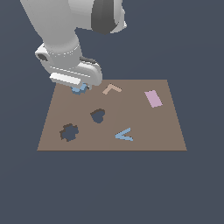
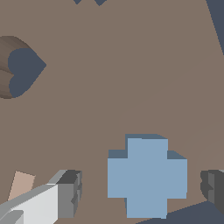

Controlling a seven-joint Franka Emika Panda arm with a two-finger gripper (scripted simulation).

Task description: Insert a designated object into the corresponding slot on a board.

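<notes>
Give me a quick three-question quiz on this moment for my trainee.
1. True or false: the blue piece already sits in the gear-shaped slot.
2. Which cutout lies nearer the pink rectangle: A) heart-shaped cutout B) gear-shaped slot?
3. In the wrist view, what lies between the tool fingers?

Key: 1 false, it lies on the board near the far edge. 2 A. 3 the blue piece, with gaps on both sides.

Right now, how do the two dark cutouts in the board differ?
The gear slot has a scalloped, bumpy outline; the heart cutout is heart-shaped with a point. The gear slot sits near the board's front corner at the exterior view's left; the heart cutout lies nearer the board's middle. Both are dark, empty and similar in size.
</notes>
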